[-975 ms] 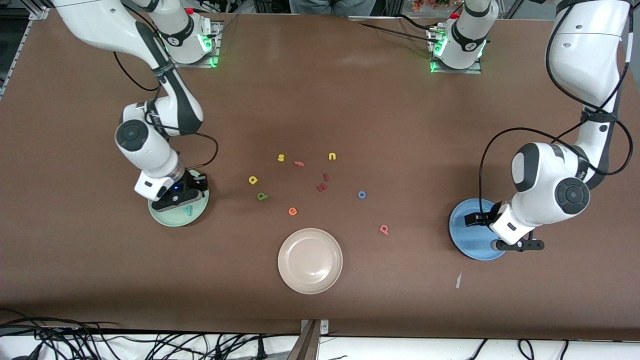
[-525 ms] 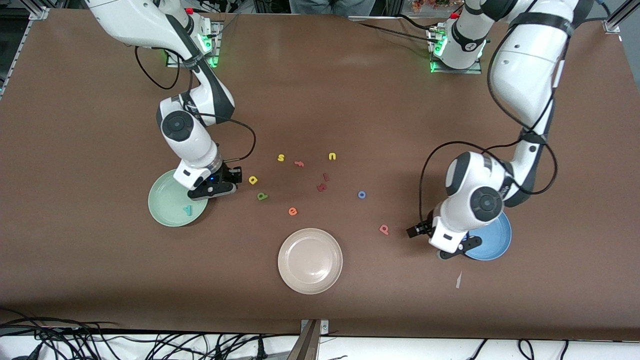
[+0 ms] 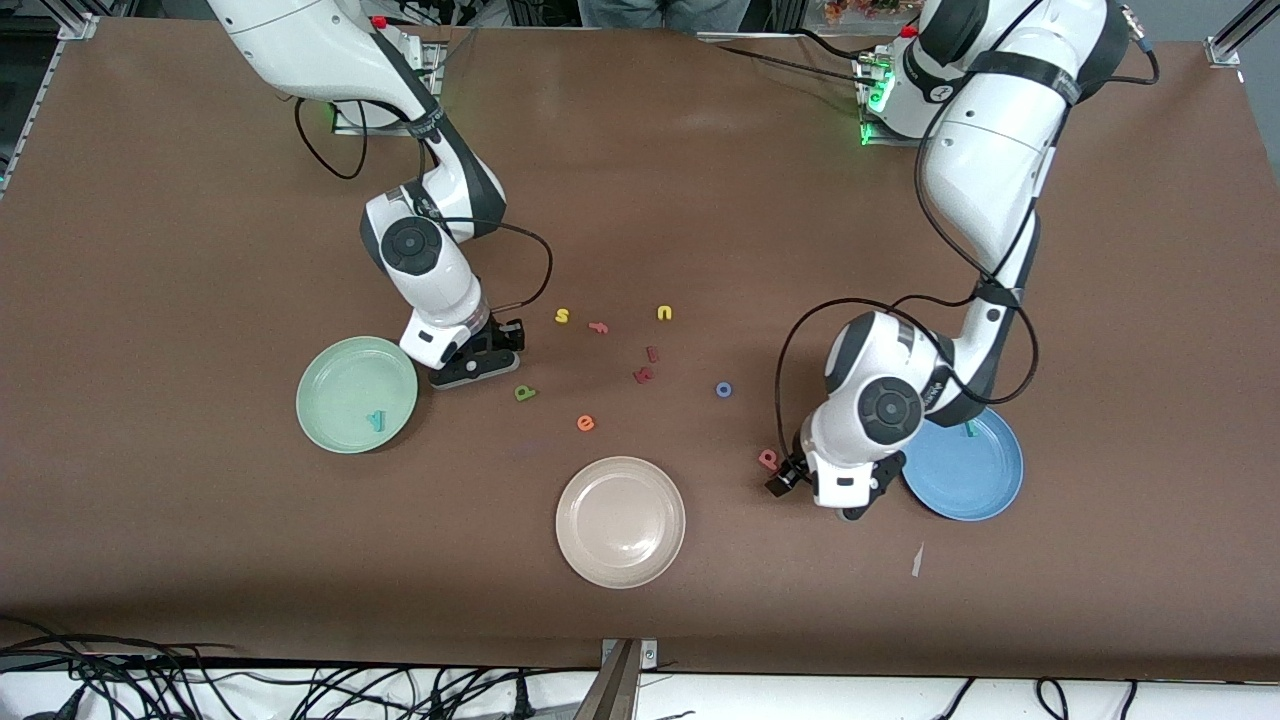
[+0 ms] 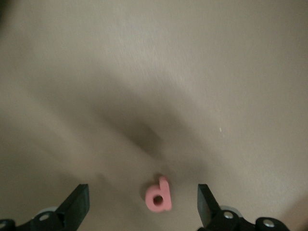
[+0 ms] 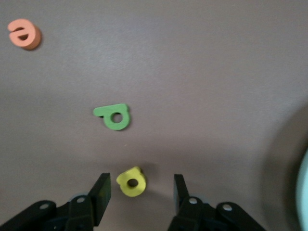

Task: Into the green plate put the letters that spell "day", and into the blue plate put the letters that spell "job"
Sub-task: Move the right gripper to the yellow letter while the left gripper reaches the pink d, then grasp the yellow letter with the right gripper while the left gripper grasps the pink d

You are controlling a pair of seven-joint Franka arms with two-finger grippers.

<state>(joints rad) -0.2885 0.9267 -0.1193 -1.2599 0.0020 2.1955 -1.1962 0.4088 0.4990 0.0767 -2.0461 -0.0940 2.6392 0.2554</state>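
Observation:
My right gripper [image 3: 475,368] is open, low over the table beside the green plate [image 3: 330,380]. The yellow "a" [image 5: 131,182] lies between its fingers, untouched. The green "d" [image 3: 525,393] lies just nearer the front camera. The teal "y" [image 3: 376,421] lies in the green plate. My left gripper [image 3: 866,492] hangs open beside the blue plate [image 3: 985,480], and the pink "b" [image 3: 768,459] shows between its fingers [image 4: 204,204]. A teal "j" [image 3: 970,430] rests in the blue plate. The blue "o" [image 3: 724,389] lies at mid-table.
A beige plate [image 3: 620,521] sits nearest the front camera. Loose letters lie mid-table: orange "e" [image 3: 585,423], yellow "s" [image 3: 562,316], pink "f" [image 3: 598,327], yellow "u" [image 3: 664,313], two dark red ones [image 3: 645,373]. A paper scrap [image 3: 916,560] lies near the blue plate.
Both arms swung off their plates toward mid-table. The right gripper left the "y" in the green plate and now straddles the "a". The left gripper came beside the "b".

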